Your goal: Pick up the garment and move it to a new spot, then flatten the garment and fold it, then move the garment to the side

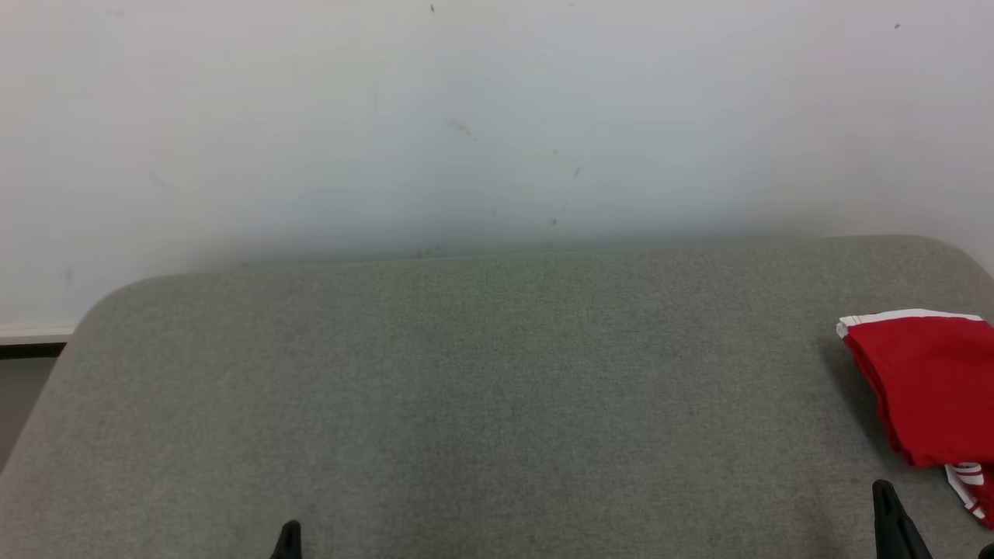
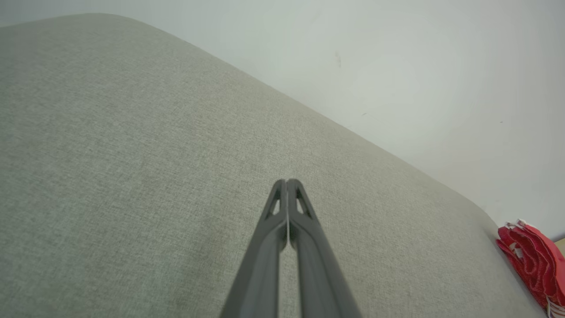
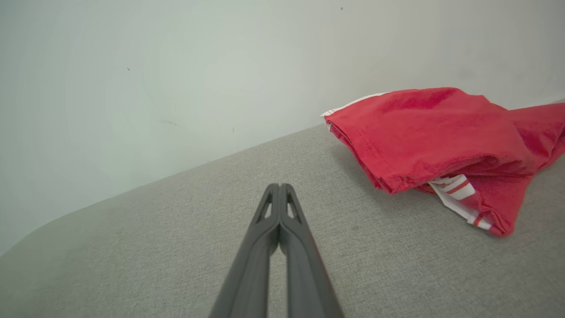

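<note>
One red garment (image 3: 423, 137), folded, on grey cushion (image 1: 466, 404), right side. Two grippers, left (image 2: 287, 182) and right (image 3: 279, 186): both closed, empty.

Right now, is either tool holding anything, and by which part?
Nothing held: left tool and right tool are both shut empty; the red garment lies on the grey surface, untouched.

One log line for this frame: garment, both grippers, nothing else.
garment: red, folded, on grey surface, right edge | left gripper: shut, empty | right gripper: shut, empty
</note>
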{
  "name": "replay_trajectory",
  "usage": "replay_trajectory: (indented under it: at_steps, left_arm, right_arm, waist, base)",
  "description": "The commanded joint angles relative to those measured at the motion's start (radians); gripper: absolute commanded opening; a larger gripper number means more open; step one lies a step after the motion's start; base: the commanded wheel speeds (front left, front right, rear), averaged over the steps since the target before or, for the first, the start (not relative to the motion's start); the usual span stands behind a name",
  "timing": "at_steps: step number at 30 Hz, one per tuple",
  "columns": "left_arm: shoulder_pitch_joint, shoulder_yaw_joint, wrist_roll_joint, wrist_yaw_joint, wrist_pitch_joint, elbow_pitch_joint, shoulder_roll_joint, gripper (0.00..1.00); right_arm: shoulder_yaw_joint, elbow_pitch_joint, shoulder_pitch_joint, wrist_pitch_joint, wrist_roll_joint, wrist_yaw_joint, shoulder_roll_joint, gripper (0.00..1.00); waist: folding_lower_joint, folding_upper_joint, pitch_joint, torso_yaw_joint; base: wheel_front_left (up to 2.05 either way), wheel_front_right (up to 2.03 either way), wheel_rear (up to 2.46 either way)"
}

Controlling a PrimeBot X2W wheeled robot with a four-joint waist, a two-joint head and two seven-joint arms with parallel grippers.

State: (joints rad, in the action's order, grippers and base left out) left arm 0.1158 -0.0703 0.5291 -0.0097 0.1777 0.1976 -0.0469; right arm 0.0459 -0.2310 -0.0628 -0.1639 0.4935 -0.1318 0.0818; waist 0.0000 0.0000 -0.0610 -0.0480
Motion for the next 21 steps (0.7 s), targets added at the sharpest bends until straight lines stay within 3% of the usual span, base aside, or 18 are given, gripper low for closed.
replay_trajectory:
  at_steps: [1, 21]
  left_arm:
    - [-0.032, 0.011, 0.053, -0.008, -0.012, -0.009, -0.007, 0.00]
    - [-0.085, 0.053, 0.329, -0.039, -0.082, 0.005, -0.011, 0.00]
  right_arm:
    - [0.008, 0.011, 0.031, 0.011, 0.053, 0.000, 0.002, 0.00]
    - [0.024, 0.005, 0.071, 0.082, 0.335, 0.001, -0.006, 0.00]
  waist:
    - [0.0000, 0.0000, 0.001, 0.001]
    - [0.0000, 0.0000, 0.013, 0.010]
  base:
    - [0.00, 0.00, 0.00]
    - [0.00, 0.00, 0.00]
